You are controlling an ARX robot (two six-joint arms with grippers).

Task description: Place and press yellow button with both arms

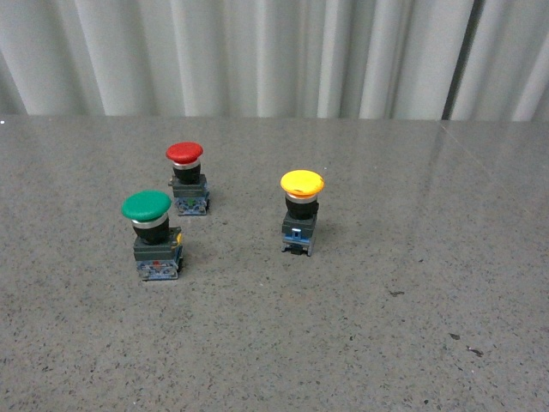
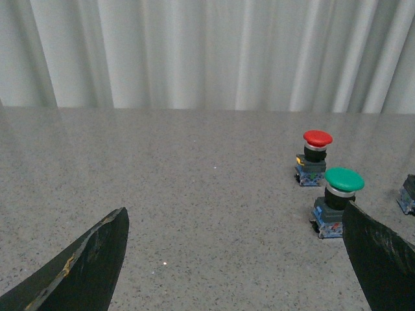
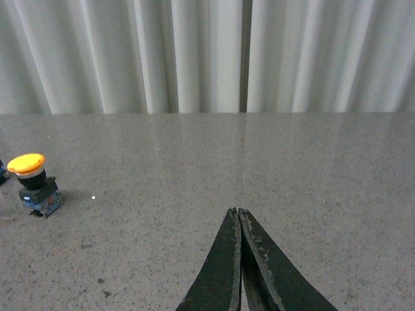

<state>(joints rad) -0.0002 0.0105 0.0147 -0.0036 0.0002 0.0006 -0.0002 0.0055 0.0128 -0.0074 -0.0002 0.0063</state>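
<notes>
The yellow button [image 1: 302, 210] stands upright on the grey speckled table [image 1: 386, 343], near the middle, with a yellow cap, black body and blue-grey base. It also shows in the right wrist view [image 3: 34, 183], far from my right gripper [image 3: 238, 212], whose jaws are shut and empty above bare table. My left gripper [image 2: 237, 220] is open and empty, with its black fingers [image 2: 91, 259] spread wide. Only the edge of the yellow button's base [image 2: 408, 194] shows in the left wrist view. Neither arm shows in the front view.
A green-capped button [image 1: 153, 236] stands left of the yellow one and a red-capped button [image 1: 187, 178] behind it. Both also show in the left wrist view, green [image 2: 338, 202] close to one finger, red [image 2: 314, 157] further off. A white pleated curtain [image 1: 257, 51] hangs behind the table.
</notes>
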